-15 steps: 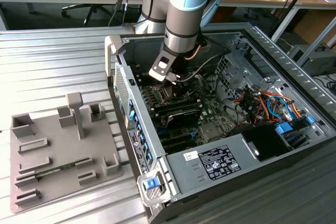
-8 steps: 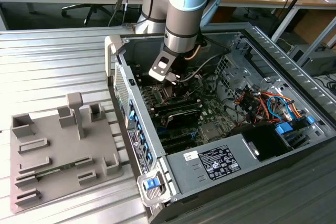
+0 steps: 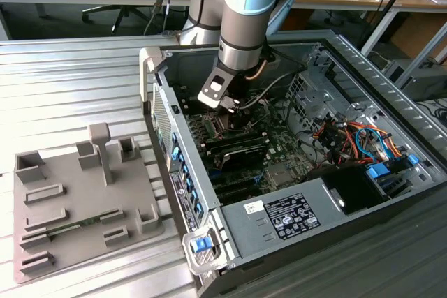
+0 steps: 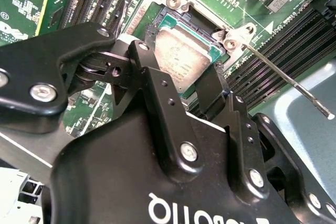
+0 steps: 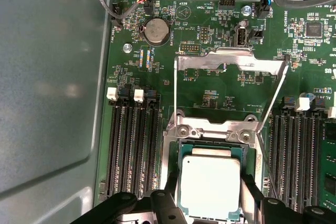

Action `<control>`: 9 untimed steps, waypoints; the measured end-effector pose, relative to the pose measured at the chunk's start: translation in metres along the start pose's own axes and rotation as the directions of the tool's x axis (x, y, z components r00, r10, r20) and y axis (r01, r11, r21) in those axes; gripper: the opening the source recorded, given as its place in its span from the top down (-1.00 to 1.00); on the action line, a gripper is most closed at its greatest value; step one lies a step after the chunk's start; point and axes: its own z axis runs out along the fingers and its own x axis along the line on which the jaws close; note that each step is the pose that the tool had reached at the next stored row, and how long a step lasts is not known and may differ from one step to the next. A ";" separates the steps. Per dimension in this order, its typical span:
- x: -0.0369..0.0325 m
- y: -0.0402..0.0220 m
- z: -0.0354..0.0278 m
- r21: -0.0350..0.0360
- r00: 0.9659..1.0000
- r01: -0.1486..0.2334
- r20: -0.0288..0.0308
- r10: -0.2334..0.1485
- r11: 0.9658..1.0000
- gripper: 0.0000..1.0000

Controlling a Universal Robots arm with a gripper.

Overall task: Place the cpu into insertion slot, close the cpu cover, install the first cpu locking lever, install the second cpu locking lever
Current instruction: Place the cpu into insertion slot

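Cpu [image 5: 210, 184], its dull silver top facing up, is sitting in the insertion slot [image 5: 210, 143] on the green motherboard [image 5: 220, 93]. The pincer [image 4: 182, 60] is half open around the cpu, its black fingers [image 4: 157, 87] standing beside two opposite edges of the chip in both wrist views. The cpu cover [image 5: 231, 60] is standing open, tilting up and away from the slot on its hinge at the slot edge farthest from the pincer, so it is leaving the chip uncovered. A thin locking lever [image 4: 289, 77] is sticking out free from beside one corner of the slot. Long black memory slots [image 5: 131, 150] are running along the board on two sides of the insertion slot, and a round coin battery [image 5: 156, 31] is sitting on the board beyond the raised cover. In the exterior view the robot arm [image 3: 244, 12] is reaching down into an open computer case [image 3: 174, 165], which is lying on its side on the ribbed metal table [image 3: 70, 82]. A grey fixture tray [image 3: 77, 200] is resting on the table just beside the case, toward the exterior view's left.
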 end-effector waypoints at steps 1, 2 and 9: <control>0.0000 0.0000 0.0000 0.000 1.000 0.000 0.000 0.000 1.000 -0.10; 0.0000 0.0000 0.0000 0.000 1.000 0.000 0.000 0.000 1.000 -0.10; 0.0000 0.0001 0.0000 0.000 1.000 0.000 0.000 0.000 1.000 -0.24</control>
